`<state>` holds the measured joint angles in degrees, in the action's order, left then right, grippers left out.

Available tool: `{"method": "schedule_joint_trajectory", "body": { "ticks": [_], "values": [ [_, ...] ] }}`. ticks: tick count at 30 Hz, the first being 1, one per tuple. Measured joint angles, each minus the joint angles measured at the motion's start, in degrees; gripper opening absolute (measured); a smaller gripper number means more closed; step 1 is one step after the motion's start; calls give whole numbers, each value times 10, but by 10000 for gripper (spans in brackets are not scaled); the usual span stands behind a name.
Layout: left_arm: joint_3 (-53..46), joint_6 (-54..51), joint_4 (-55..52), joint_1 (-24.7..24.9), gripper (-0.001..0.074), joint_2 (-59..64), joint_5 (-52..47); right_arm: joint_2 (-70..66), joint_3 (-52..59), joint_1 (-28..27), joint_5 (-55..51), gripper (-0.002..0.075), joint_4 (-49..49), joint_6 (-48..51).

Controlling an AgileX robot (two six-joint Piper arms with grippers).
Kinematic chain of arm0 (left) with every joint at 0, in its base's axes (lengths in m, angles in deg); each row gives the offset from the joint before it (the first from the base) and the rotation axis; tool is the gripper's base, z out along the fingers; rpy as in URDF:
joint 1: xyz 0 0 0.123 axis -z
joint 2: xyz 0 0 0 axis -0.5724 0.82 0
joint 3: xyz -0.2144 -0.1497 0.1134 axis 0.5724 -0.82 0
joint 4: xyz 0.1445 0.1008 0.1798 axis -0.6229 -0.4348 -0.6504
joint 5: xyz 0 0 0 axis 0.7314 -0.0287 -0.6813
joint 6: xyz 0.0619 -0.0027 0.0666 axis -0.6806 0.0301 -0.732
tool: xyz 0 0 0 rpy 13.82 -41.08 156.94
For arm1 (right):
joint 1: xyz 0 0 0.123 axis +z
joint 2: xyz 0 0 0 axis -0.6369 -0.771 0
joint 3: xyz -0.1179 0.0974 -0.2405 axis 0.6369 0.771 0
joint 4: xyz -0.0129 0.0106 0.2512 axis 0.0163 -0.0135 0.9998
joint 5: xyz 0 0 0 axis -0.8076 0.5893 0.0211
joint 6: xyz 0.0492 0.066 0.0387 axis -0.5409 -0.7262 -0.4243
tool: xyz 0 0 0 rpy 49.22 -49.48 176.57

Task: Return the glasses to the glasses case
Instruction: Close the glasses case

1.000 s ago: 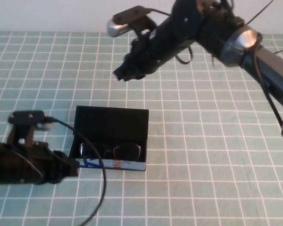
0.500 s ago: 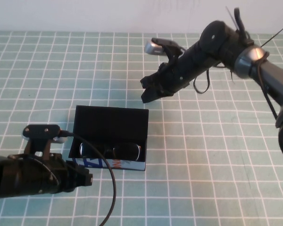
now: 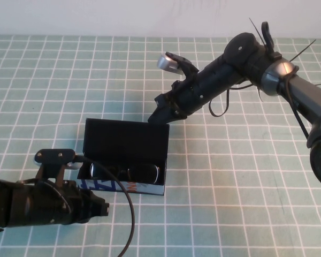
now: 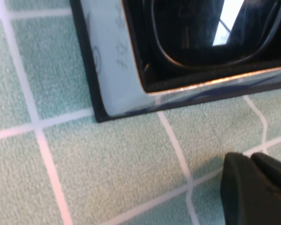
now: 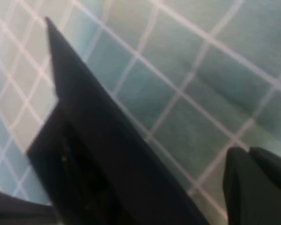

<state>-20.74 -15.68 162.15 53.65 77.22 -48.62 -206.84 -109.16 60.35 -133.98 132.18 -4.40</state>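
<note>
The black glasses case [image 3: 125,140] stands open on the table, lid upright. The black-framed glasses [image 3: 125,172] lie inside it behind the light printed front side [image 3: 129,186]. My right gripper [image 3: 157,116] is shut and empty, its tip at the lid's upper right edge from behind; the right wrist view shows the lid [image 5: 107,145] close to the shut fingers [image 5: 257,183]. My left gripper [image 3: 99,208] is shut and empty, low on the table just in front of the case's left corner [image 4: 112,89]; a lens [image 4: 206,28] shows in that view.
The table is a green mat with a white grid [image 3: 241,176]. A black cable [image 3: 125,219] loops from my left arm across the front of the case. The white wall [image 3: 96,16] runs along the far edge.
My right gripper has come down toward the top of the case lid. My left gripper has slid to the right and nearer along the front of the case.
</note>
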Motion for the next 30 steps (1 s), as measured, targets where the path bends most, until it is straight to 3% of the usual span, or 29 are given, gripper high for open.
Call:
{"method": "schedule_joint_trajectory", "body": {
  "ticks": [13, 30],
  "values": [
    [0, -3, 6, 0, 2, 1, -1, 0, 0, 9, -3, -11, 41, 23],
    [0, -9, 6, 0, 2, 1, -1, 1, 0, 93, -4, -11, 32, 16]
  ]
}}
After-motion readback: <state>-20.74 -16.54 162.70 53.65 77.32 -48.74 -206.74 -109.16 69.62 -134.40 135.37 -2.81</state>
